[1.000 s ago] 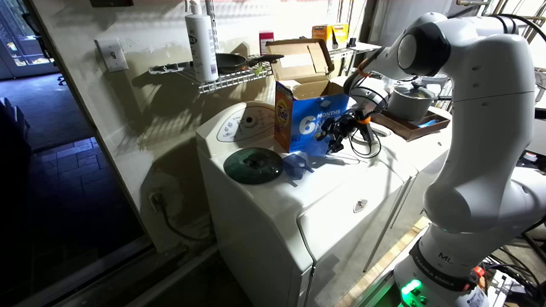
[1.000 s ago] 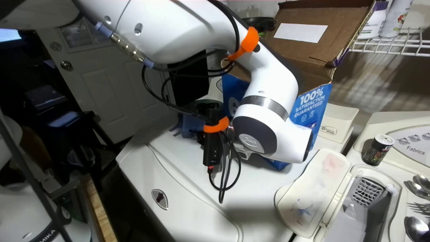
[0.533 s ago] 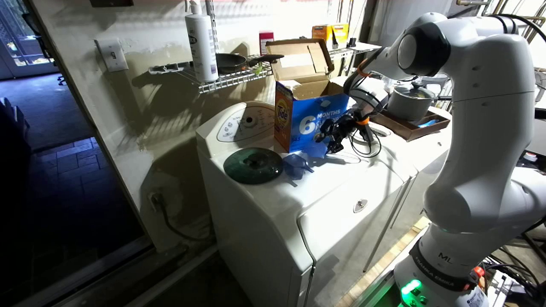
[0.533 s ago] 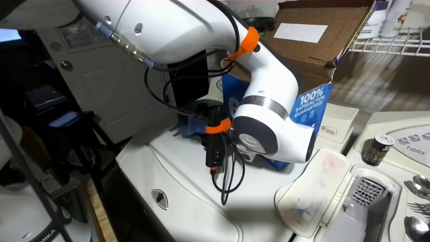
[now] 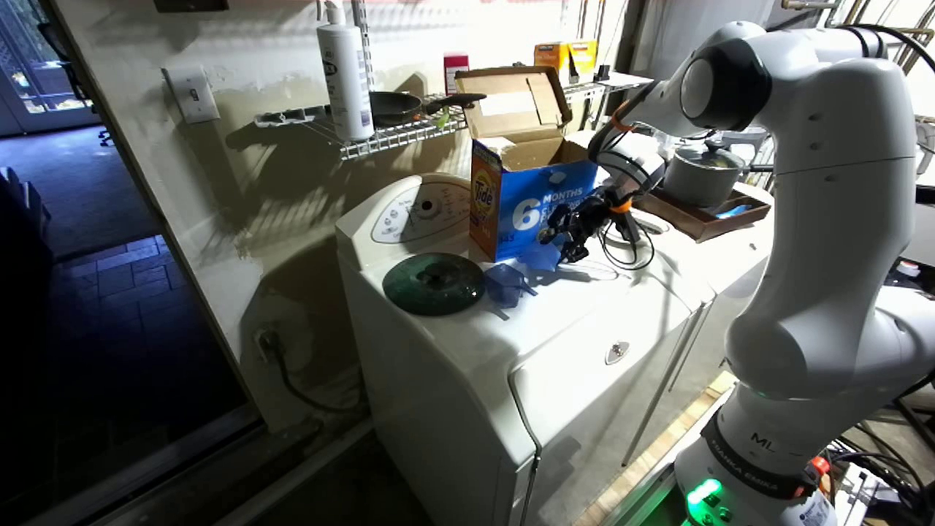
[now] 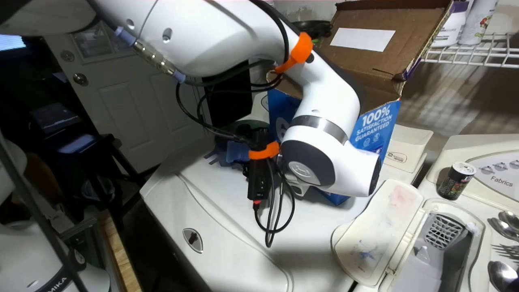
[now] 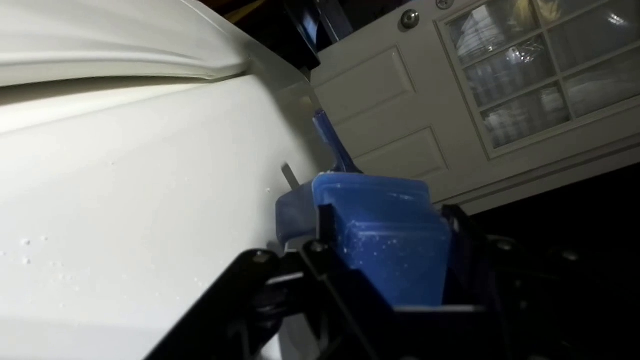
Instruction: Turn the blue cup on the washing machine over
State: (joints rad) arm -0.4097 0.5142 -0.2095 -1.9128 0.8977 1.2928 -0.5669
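A bright blue cup [image 7: 390,240] sits between my gripper's [image 7: 389,217] fingers in the wrist view, a finger against either side. In an exterior view this cup [image 5: 540,257] shows just beyond the black gripper [image 5: 559,245], above the white washing machine [image 5: 562,321]. It shows as a blue patch [image 6: 237,152] beside the gripper in an exterior view. Which way its mouth faces, I cannot tell. A second, darker blue cup [image 5: 506,285] with a handle rests on the machine's top; in the wrist view its body [image 7: 296,215] is partly hidden behind the held cup.
A dark green round disc [image 5: 434,285] lies next to the darker cup. The blue detergent box [image 5: 540,201], flaps up, stands close behind the gripper. To the side are an open-lidded compartment [image 6: 440,247], a small can [image 6: 456,181] and cutlery. A wire shelf [image 5: 409,139] runs above.
The gripper has turned and shifted slightly, so more of the held cup shows in an exterior view. Over the last half second it barely moves. The darker cup stays where it was.
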